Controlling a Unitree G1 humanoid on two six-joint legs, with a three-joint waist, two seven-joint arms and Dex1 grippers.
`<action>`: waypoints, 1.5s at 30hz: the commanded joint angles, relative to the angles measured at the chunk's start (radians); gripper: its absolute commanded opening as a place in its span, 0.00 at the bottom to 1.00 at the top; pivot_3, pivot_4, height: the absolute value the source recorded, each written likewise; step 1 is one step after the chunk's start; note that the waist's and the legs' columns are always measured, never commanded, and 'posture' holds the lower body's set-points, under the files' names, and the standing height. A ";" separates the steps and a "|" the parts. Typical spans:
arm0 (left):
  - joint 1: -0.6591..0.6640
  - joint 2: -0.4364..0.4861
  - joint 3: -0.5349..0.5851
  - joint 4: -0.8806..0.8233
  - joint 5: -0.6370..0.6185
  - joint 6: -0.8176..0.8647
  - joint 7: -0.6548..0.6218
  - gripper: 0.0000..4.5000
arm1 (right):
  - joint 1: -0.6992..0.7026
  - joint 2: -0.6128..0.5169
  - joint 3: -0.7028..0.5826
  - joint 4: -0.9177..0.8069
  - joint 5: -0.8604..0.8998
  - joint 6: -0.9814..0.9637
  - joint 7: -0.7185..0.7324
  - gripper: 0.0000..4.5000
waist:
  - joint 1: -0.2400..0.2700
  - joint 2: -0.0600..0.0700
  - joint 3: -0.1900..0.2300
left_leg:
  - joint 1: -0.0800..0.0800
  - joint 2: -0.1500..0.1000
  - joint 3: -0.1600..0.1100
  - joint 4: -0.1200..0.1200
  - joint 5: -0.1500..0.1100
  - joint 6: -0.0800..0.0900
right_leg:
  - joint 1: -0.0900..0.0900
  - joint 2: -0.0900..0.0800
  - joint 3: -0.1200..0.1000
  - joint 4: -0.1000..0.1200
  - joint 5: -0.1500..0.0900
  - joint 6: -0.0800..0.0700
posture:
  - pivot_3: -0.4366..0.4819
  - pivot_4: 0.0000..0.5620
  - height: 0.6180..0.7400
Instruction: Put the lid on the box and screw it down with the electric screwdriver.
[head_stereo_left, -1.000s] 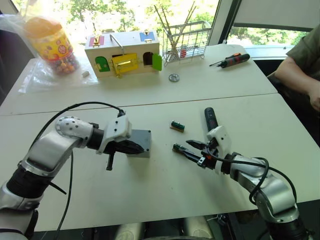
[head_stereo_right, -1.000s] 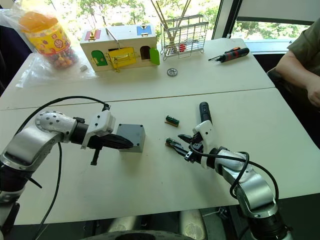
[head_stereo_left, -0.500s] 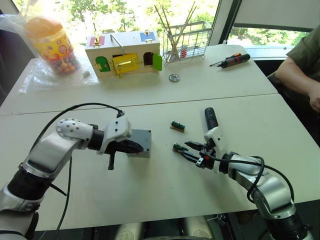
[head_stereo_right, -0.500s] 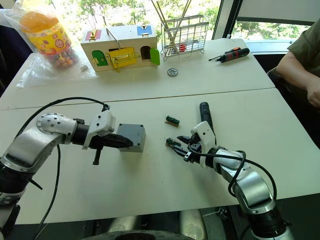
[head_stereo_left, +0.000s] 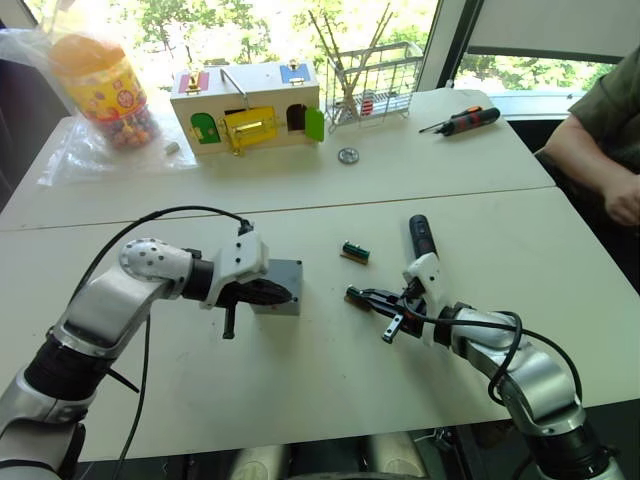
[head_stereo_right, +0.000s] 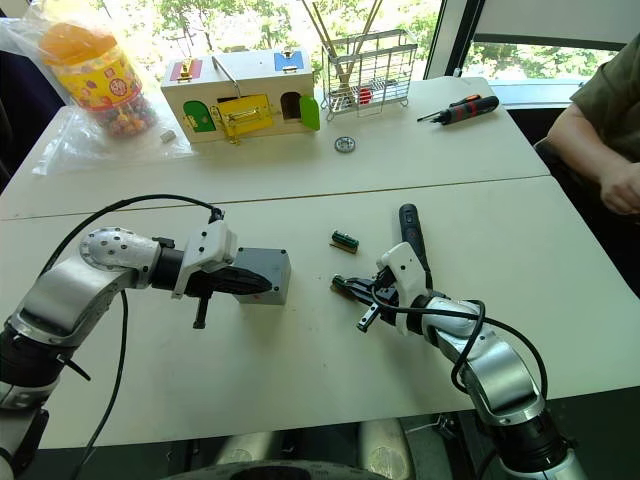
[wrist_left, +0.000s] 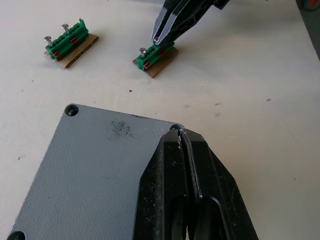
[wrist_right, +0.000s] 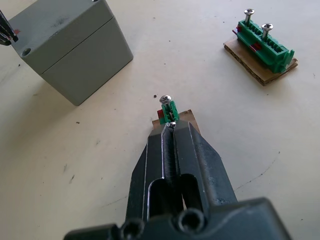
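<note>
Lid (wrist_left: 95, 165) sits on the box (head_stereo_right: 264, 275), w/ my left gripper (wrist_left: 182, 150) on top. Two screw holders (head_stereo_left: 354, 252) lie to its right, electric screwdriver (head_stereo_right: 409, 226) right of those, my right gripper (wrist_right: 170, 131) at the nearer holder (wrist_right: 169, 111).

Lid (wrist_left: 95, 170) partly under left gripper (wrist_left: 186, 145), cut by the frame edge.

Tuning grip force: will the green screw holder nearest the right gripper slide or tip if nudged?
Probably light: the green screw holder is small, on thin cardboard, so likely slides on the smooth table. Its upright screw may wobble out.
</note>
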 joint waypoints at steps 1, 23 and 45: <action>-0.010 0.001 0.010 -0.008 0.005 -0.011 0.001 0.00 | -0.010 0.005 -0.027 -0.047 0.023 -0.010 -0.001 0.01 | 0.000 0.000 0.000 | 0.000 0.000 0.000 0.000 0.000 0.000 | 0.000 0.000 0.000 0.000 0.000 0.000 | 0.48 0.27 1.00; 0.052 0.053 0.217 0.103 -0.050 0.040 0.067 0.00 | -0.333 0.173 0.092 0.095 0.061 -0.034 0.002 0.01 | 0.000 0.000 0.000 | 0.000 -0.001 0.000 0.001 0.000 0.000 | -0.001 -0.001 0.000 0.001 0.000 0.000 | 0.48 0.27 1.00; 0.116 0.023 0.201 0.023 -0.064 0.060 0.133 0.00 | -0.374 0.230 0.152 0.214 0.014 -0.119 0.042 0.01 | -0.004 0.000 0.000 | 0.000 0.000 0.000 0.000 0.000 0.000 | -0.002 0.000 0.000 0.002 0.000 0.000 | 0.48 0.27 1.00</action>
